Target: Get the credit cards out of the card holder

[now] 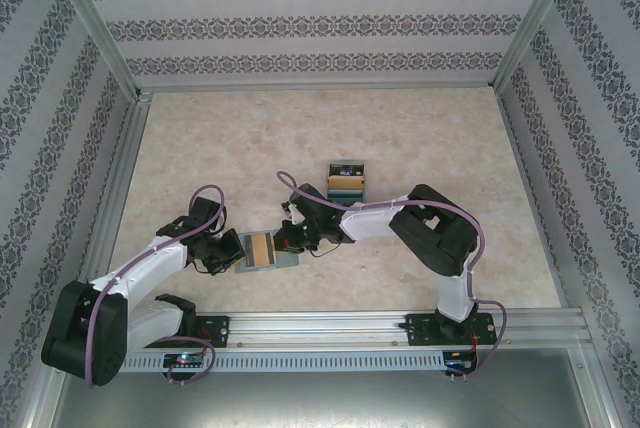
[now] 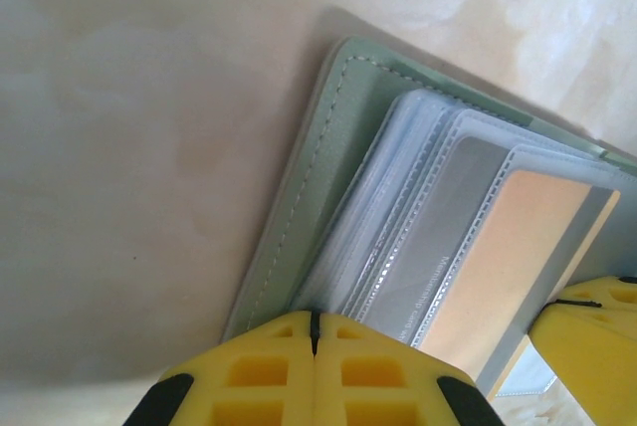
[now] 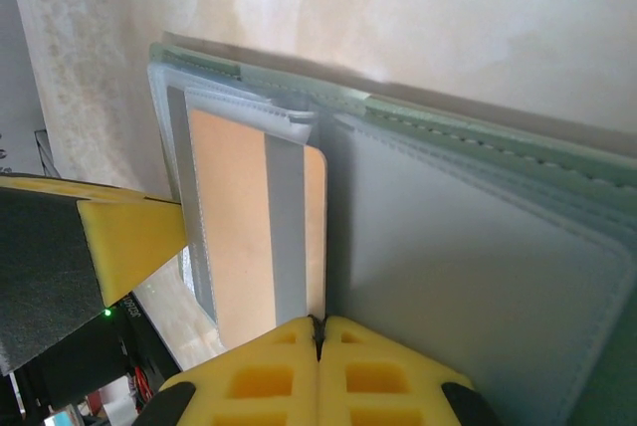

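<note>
The grey-blue card holder [image 1: 284,261] lies open near the table's front edge, between both grippers. Its stitched cover [image 2: 299,197] carries clear plastic sleeves [image 2: 393,197]. A silver card [image 2: 448,227] and a tan-gold card [image 2: 518,257] sit in those sleeves. My left gripper [image 2: 315,331] is shut on the holder's sleeve edge from the left [image 1: 237,253]. From the right, my right gripper [image 3: 318,331] is shut at the edge of the tan-gold card [image 3: 234,217], beside the holder's inner panel [image 3: 468,267]. Other credit cards [image 1: 346,181] lie stacked farther back: black, tan and teal.
Metal rails [image 1: 400,323] run along the near edge under the arm bases. Patterned walls [image 1: 320,18] close the back and both sides. The right gripper's yellow finger [image 2: 587,346] crosses the corner of the left wrist view.
</note>
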Tool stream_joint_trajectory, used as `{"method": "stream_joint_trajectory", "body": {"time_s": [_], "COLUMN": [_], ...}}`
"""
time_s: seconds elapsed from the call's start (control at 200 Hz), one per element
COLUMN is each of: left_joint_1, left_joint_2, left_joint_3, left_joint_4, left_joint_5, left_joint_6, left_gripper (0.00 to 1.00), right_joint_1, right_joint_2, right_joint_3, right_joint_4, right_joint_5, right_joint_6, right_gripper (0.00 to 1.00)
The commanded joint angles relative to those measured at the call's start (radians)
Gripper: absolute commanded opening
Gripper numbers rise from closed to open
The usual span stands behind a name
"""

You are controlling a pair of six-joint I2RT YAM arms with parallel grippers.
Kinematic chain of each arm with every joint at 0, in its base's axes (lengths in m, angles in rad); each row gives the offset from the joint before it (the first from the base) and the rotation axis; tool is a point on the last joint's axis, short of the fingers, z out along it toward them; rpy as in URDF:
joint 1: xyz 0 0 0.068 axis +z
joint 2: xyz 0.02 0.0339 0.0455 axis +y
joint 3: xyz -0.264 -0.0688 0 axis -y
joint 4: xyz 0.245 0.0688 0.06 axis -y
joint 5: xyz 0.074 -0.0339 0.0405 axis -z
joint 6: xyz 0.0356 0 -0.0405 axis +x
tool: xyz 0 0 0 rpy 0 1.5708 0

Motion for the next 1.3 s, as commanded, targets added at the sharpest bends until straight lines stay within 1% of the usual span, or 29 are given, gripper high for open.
{"method": "stream_joint_trajectory", "body": {"time_s": [0.0, 0.48, 0.57, 0.609, 0.664, 0.719, 0.824, 0.899, 0.939, 0.999, 1.099, 1.189, 1.294], "left_joint_1": [0.007, 0.006, 0.007, 0.007, 0.008, 0.006, 0.004, -0.008, -0.019, -0.032, -0.055, -0.074, -0.090], "left_joint_2": [0.005, 0.028, 0.021, 0.011, -0.016, -0.049, -0.095, -0.101, -0.094, -0.070, -0.015, 0.030, 0.077], "left_joint_3": [-0.034, -0.017, 0.010, 0.027, 0.048, 0.060, 0.069, 0.066, 0.062, 0.056, 0.053, 0.063, 0.073], "left_joint_4": [-0.069, -0.064, -0.081, -0.089, -0.091, -0.082, -0.040, 0.010, 0.041, 0.085, 0.155, 0.192, 0.190], "left_joint_5": [-0.053, -0.051, -0.047, -0.043, -0.028, -0.012, 0.021, 0.049, 0.062, 0.081, 0.101, 0.105, 0.089], "left_joint_6": [-0.010, 0.001, 0.025, 0.039, 0.050, 0.050, 0.023, 0.003, -0.004, -0.016, -0.032, -0.032, -0.025], "left_gripper": [0.00, 0.00, 0.00, 0.05, 0.08, 0.14, 0.15, 0.14, 0.10, 0.06, 0.02, 0.00, 0.00], "right_joint_1": [-0.024, -0.065, -0.061, -0.060, -0.055, -0.052, -0.045, -0.042, -0.042, -0.040, -0.040, -0.039, -0.037], "right_joint_2": [-0.015, -0.044, -0.036, -0.032, -0.023, -0.015, -0.002, 0.004, 0.005, 0.005, 0.007, 0.007, 0.010], "right_joint_3": [-0.038, -0.089, -0.076, -0.070, -0.060, -0.052, -0.039, -0.035, -0.035, -0.035, -0.036, -0.035, -0.034], "right_joint_4": [-0.036, -0.013, -0.012, -0.013, -0.013, -0.012, -0.011, -0.010, -0.008, -0.006, -0.006, -0.006, -0.004], "right_joint_5": [0.026, 0.015, -0.001, -0.003, -0.004, -0.006, -0.009, -0.009, -0.010, -0.009, -0.010, -0.009, -0.010], "right_joint_6": [0.009, 0.011, 0.008, 0.006, 0.006, 0.008, 0.011, 0.011, 0.013, 0.014, 0.014, 0.016, 0.015], "right_gripper": [0.00, 0.00, 0.00, 0.00, 0.00, 0.00, 0.00, 0.00, 0.00, 0.00, 0.00, 0.00, 0.01]}}
